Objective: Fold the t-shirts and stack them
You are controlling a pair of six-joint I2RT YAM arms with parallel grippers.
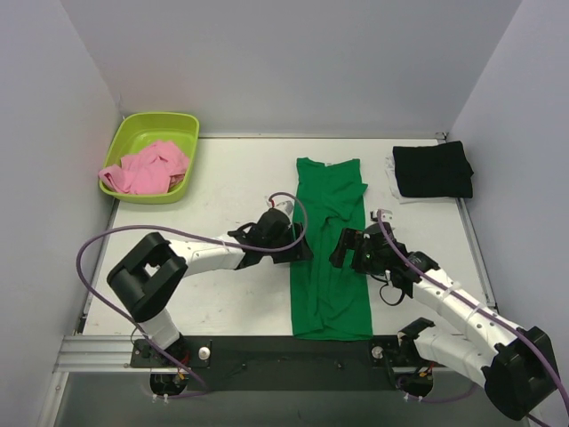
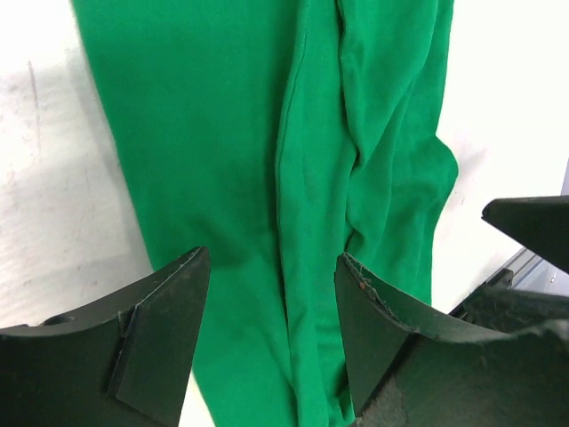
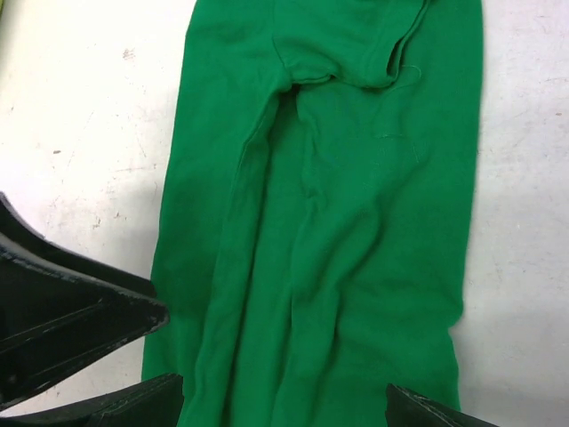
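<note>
- From the overhead camera, we see a white table (image 1: 222,178) with plain walls on three sides. Both arms reach in from its near edge.
- The green t-shirt (image 1: 331,258) lies flat at the middle of the table. It is folded lengthwise into a long narrow strip, with the collar toward the far side and the hem close to the arms' bases.
- The left gripper (image 1: 300,244) sits at the strip's left edge, about halfway along it. The right gripper (image 1: 343,250) sits over the strip's right part, facing the left one across the cloth.
- The black t-shirt (image 1: 433,169) lies folded into a neat rectangle at the far right corner, well apart from the green one.
- The pink t-shirt (image 1: 147,169) lies crumpled inside a lime-green tub (image 1: 160,118) at the far left corner.
- From the left wrist camera, we see this claw's fingers (image 2: 164,329) standing moderately apart. Creased green cloth shows in the gap, and nothing is pinched.
- From the right wrist camera, we see the two fingers (image 3: 147,400) spread wide at the bottom of the view. They hold nothing. Green cloth fills the view beyond them, with a sleeve folded inward near the top.
</note>
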